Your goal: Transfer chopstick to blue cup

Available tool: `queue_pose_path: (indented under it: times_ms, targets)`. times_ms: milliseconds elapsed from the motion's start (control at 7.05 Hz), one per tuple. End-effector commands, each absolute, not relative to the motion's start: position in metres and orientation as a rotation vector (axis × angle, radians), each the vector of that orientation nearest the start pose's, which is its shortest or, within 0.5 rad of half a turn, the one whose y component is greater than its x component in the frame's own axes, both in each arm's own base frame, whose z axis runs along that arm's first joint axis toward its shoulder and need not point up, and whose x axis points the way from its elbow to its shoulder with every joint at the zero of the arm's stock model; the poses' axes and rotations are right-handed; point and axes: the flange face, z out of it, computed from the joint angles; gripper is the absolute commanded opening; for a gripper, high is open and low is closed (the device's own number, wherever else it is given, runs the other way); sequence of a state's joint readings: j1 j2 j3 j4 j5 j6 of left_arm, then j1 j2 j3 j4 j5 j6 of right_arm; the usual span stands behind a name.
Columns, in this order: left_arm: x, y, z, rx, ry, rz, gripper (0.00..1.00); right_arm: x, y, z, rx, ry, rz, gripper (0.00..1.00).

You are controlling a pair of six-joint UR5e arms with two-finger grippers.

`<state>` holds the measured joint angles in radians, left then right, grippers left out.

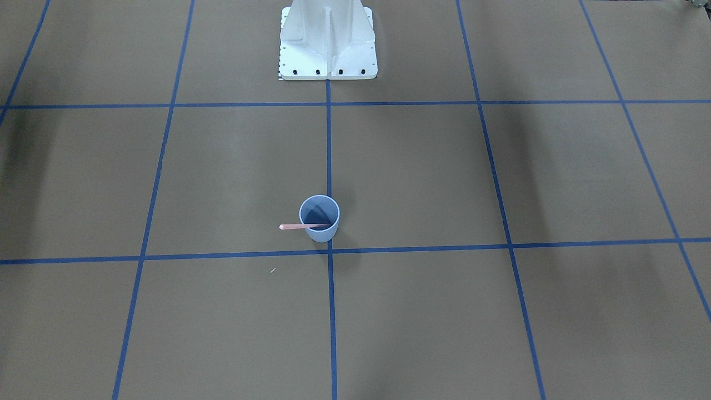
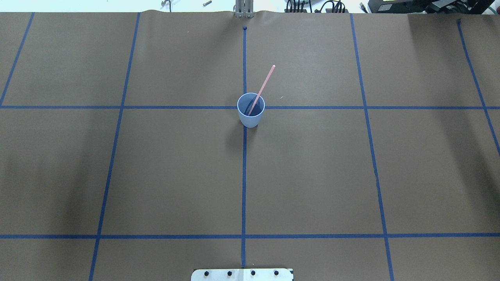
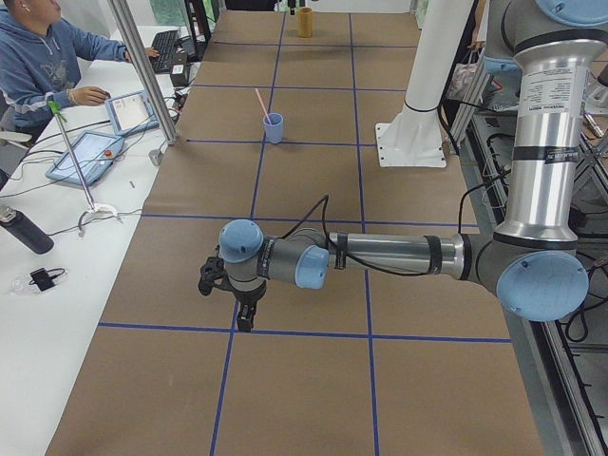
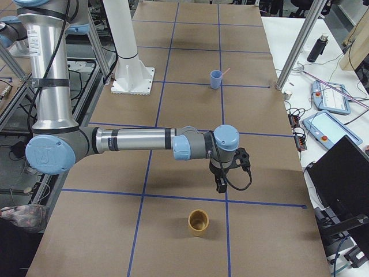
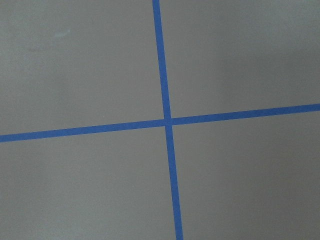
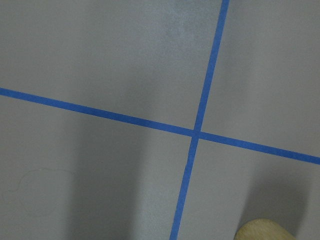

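Note:
The blue cup [image 1: 321, 234] stands upright near the table's middle, by a tape crossing; it also shows in the overhead view [image 2: 250, 120] and small in both side views [image 3: 274, 130] [image 4: 215, 81]. One pale pink chopstick [image 2: 265, 83] stands in it, its lower end inside and its upper end leaning out over the rim [image 1: 291, 226]. The left gripper [image 3: 243, 321] hangs low over the table at the robot's left end, far from the cup. The right gripper [image 4: 221, 186] hangs low at the right end. I cannot tell whether either is open or shut.
A tan wooden cup [image 4: 198, 221] stands just in front of the right gripper and shows at the right wrist view's bottom edge [image 6: 262, 231]. The white robot base [image 1: 328, 50] is at the table's robot side. A seated operator [image 3: 38, 57] and tablets are beside the table.

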<state>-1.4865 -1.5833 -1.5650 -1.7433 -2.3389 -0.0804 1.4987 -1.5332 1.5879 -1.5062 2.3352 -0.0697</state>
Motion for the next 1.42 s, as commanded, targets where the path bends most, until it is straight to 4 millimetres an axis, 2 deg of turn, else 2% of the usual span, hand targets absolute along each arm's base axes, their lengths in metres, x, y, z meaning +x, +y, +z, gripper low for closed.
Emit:
queue_pose_path:
  times_ms: [0, 1276]
  targets:
    - [-0.0205, -0.5129, 0.6319, 0.117, 0.784, 0.078, 0.99, 0.0274, -0.5171, 0.6299, 0.103, -0.761, -0.175, 1.00]
    - [-0.0200, -0.5188, 0.6233, 0.133, 0.785, 0.085, 0.99, 0.0279, -0.5136, 0.6278, 0.110, -0.758, -0.178, 1.00]
